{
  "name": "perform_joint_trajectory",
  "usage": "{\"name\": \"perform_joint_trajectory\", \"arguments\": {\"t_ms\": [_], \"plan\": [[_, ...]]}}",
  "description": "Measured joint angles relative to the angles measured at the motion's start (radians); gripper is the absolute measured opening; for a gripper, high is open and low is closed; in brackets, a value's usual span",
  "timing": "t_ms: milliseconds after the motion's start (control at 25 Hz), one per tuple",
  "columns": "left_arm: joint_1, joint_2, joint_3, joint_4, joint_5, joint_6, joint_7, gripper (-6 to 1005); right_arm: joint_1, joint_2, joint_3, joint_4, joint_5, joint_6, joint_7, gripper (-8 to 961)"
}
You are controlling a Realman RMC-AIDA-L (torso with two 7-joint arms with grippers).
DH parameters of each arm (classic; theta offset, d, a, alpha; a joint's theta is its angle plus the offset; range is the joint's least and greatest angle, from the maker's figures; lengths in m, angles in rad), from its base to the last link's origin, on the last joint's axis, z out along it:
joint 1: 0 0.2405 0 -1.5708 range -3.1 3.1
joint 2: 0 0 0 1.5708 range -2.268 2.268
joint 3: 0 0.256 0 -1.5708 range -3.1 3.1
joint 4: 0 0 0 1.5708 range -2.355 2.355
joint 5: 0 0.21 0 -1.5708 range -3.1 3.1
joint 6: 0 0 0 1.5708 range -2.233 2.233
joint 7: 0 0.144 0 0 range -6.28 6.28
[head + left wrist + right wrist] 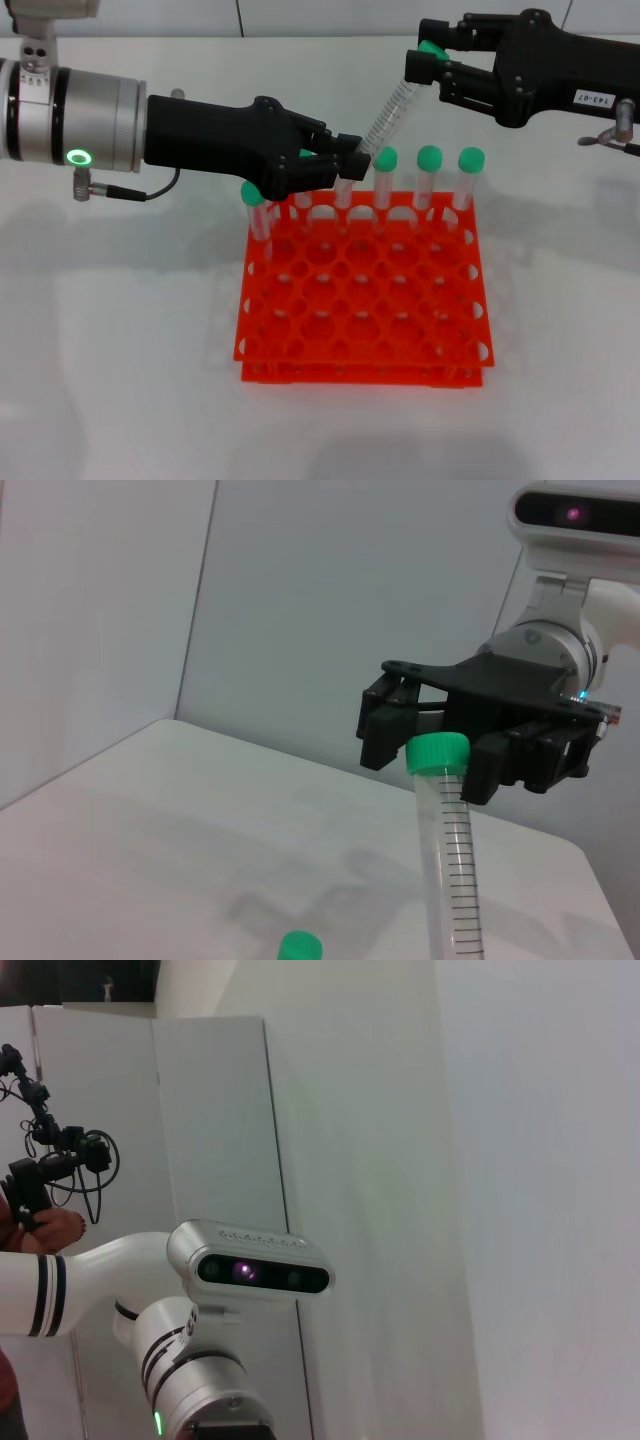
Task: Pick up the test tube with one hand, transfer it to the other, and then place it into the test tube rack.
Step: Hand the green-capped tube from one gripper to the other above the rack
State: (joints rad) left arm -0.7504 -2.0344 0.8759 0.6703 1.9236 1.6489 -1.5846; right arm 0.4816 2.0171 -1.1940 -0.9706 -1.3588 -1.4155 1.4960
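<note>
The slim clear plastic test tube with a green screw cap (pixel 392 114) hangs tilted in the air above the far edge of the bright orange-red plastic rack of round holes (pixel 362 300), its lower end clamped in the closed fingers of the unlabelled black left gripper (pixel 335 160) and its capped end sitting between the fingers of the white-labelled black right gripper (pixel 432 66), whose pads flank the cap, though I cannot tell whether they have pinched it yet. It looks light, rigid and smooth-walled, so it is likely to slip or swing if squeezed loosely. The ridged cap, or the wall just under it, seems the surest place for the right gripper to hold, leaving the bottom free to drop into a hole beside the other green-capped tubes (pixel 429 175) along the rack's far edge.
</note>
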Motion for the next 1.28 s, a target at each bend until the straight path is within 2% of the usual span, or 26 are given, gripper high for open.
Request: {"name": "perform_joint_trajectory", "arguments": {"t_ms": [440,760,960,1280], "plan": [[0.000,-0.001,0.000,0.000,0.000,-0.002,0.002,183,0.000,0.000,-0.003,0.001,0.001,0.002,0.000,279],[-0.001,-0.001,0.000,0.005,0.000,-0.001,0.002,183,0.000,-0.001,-0.007,0.001,0.001,-0.001,-0.014,282],[-0.001,-0.001,0.000,0.007,-0.001,-0.001,0.005,183,0.000,-0.001,-0.008,0.001,-0.001,-0.008,-0.021,291],[0.005,-0.001,-0.002,0.008,-0.005,-0.002,0.021,182,-0.004,-0.003,-0.006,0.001,0.016,-0.014,-0.024,454]]}}
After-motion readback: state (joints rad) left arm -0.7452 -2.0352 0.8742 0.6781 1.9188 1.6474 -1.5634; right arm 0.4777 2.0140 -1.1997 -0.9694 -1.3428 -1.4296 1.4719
